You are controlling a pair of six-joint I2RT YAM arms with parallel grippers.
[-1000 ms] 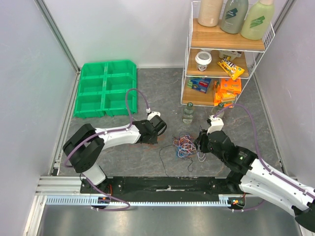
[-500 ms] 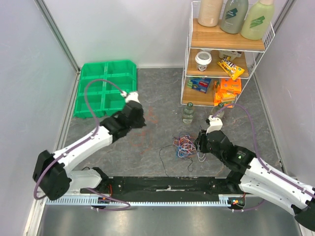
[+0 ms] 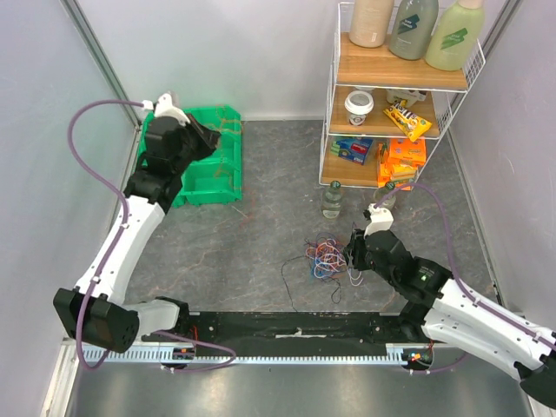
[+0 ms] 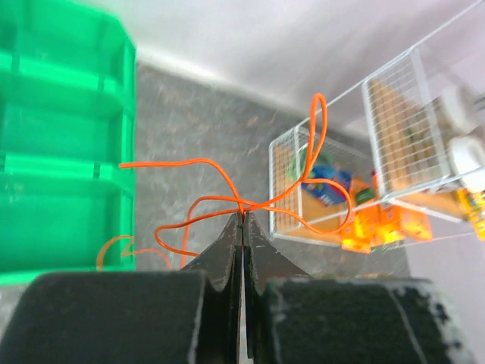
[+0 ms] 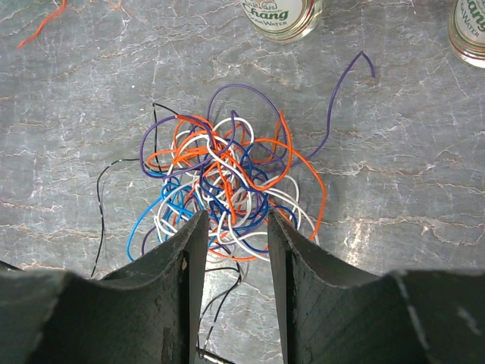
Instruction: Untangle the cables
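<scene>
Cables (image 5: 220,186) heaped | left tool (image 4: 242,226) high over bin (image 4: 61,114), clenched on orange cable (image 4: 151,164) | right tool (image 5: 235,220) released above heap

**Tangle of cables** (image 5: 223,193): one loose knot of thin wires in orange, blue, white, purple and black, lying flat on the grey tabletop right of centre.
- The orange and blue loops are densest at the core, with white strands woven through and over them.
- **Purple strand** (image 5: 341,98): arcs out of the knot to a free, hooked end.
- **Black strand** (image 5: 102,205): trails off the opposite side in a long thin curve.

**Orange cable** (image 4: 254,205): a single wire, well apart from the knot and lifted off the table. It is pinched between the closed fingers of the left gripper (image 4: 241,224), and its open loops spring up and sideways, one end reaching over the green bin.

**Orange-red piece** (image 5: 42,23): the trailing end of the orange cable held by the left gripper.
</scene>
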